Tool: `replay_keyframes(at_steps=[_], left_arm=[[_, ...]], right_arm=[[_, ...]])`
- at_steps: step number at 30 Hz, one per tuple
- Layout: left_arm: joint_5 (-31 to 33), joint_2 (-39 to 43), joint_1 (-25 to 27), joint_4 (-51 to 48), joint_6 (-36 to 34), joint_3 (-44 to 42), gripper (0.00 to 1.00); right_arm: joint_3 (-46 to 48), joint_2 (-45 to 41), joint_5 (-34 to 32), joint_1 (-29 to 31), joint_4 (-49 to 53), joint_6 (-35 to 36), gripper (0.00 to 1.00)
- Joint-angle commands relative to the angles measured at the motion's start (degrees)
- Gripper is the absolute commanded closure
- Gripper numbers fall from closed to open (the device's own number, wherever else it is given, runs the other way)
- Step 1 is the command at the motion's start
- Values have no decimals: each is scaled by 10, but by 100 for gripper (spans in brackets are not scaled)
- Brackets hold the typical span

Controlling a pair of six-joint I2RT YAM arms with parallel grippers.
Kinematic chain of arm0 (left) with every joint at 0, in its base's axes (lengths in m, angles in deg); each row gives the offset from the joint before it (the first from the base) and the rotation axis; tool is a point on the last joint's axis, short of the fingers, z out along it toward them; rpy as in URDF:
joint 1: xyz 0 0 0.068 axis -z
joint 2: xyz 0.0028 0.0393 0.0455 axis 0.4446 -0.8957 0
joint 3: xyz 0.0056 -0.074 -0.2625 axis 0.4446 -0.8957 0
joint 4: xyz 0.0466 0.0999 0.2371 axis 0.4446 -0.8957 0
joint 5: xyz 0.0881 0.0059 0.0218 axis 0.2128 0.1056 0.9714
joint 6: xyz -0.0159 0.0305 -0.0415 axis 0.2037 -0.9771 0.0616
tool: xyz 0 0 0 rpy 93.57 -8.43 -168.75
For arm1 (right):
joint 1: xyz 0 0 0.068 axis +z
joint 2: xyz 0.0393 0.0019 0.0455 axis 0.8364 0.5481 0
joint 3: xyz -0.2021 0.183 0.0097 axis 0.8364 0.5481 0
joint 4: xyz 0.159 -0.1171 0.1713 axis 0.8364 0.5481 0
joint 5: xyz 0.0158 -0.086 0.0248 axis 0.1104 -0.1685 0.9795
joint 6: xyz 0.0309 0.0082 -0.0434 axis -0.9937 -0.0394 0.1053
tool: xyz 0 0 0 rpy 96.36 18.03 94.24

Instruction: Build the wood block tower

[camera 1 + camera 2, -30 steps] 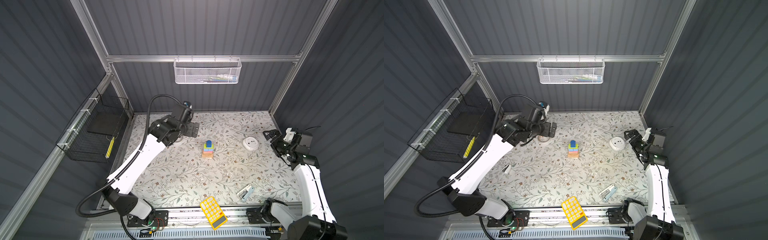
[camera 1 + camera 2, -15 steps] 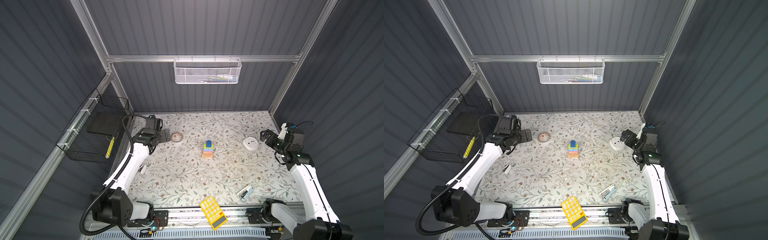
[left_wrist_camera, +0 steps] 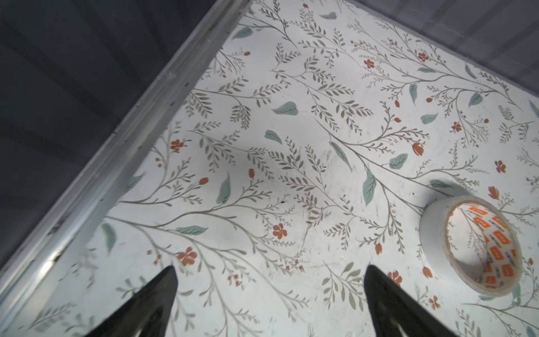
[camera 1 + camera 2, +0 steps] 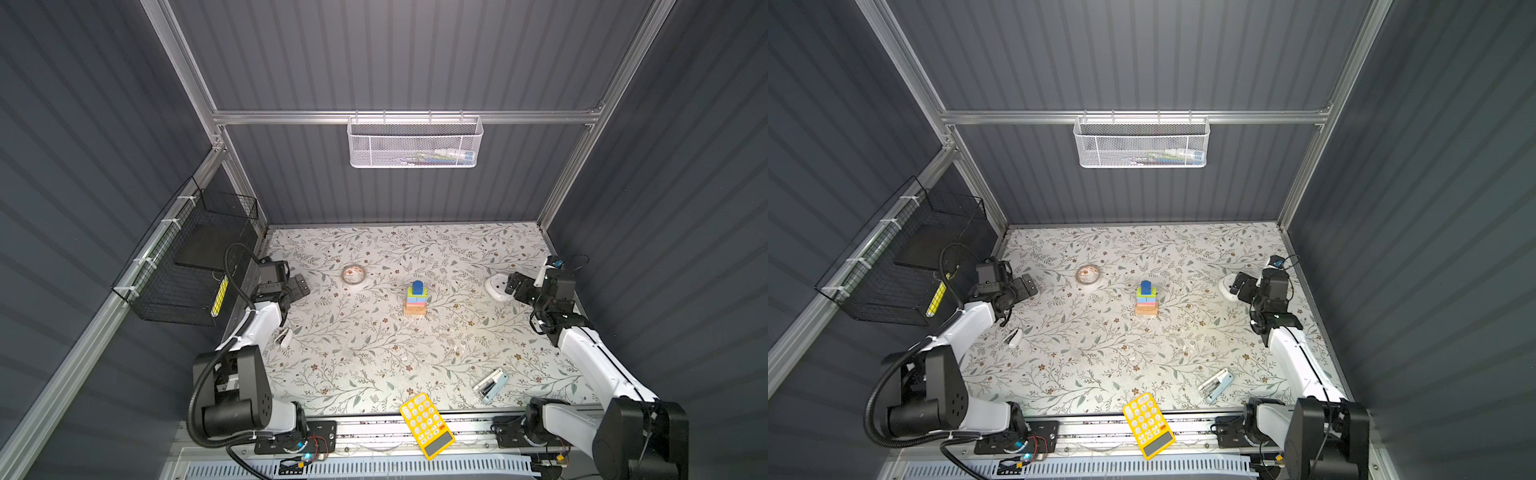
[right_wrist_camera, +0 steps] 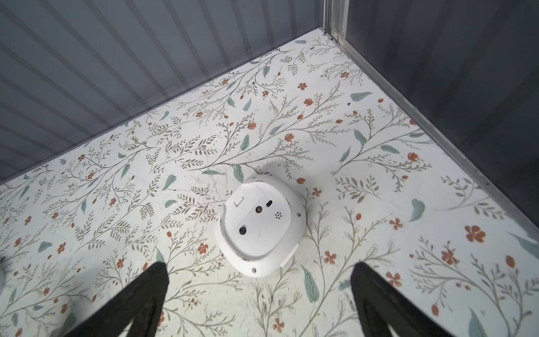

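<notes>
- The tower [image 4: 415, 299] is standing upright just past the middle of the counter [image 4: 374, 357] toward 12 o'clock. It is showing tan bars at the base, then pink, then light blue and lime green, with a dark-blue piece on top.
- No loose wood blocks are lying on the counter, so the build is looking finished. By my reading, the step in hand is parking the arms clear.
- The left arm [image 4: 262, 320] is reaching out at 9 o'clock of the tower, well apart from it. Its jaws are standing wide apart and carrying nothing, with only bare counter showing between them in the left wrist view.
- The right arm [image 4: 590, 353] is sitting at 3 o'clock, also well apart. Its jaws are gaping wide and empty, pointing at a white round device [image 5: 259, 227] lying just ahead of them.
- A tape roll [image 4: 353, 274] is lying at 10 o'clock of the tower, between it and the left jaws.
- A pale-blue stapler [image 4: 491, 386] is lying at 5 o'clock, and a yellow calculator [image 4: 427, 424] at 6 o'clock by the front edge.
- Doing this well is coming down to drawing each arm back along its own side and never sweeping through the middle. A nudge to the narrow top pieces would likely be toppling them.
- The right jaws should be lifting before turning, to avoid shoving the white device toward the stack.
</notes>
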Motion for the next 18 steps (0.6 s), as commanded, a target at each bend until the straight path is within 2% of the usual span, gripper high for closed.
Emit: replay_keyframes(at_steps=[1,6,9,11,18], left_arm=[[-26,-33,-2,147,-12,-45,0],[-39,-53,-2,273,-36,-95,0],[-38,-59,-2,306,-62,-104,0],[-41,-63,-2,346,-77,-119,0],[-93,-93,1,453,-101,-171,0]], right_arm=[[13,20,-18,4,-78,22,1],[32,47,-26,5,-138,36,1],[41,66,-33,6,-174,42,1],[30,78,-31,6,-158,53,1],[68,101,-57,8,-252,98,1]])
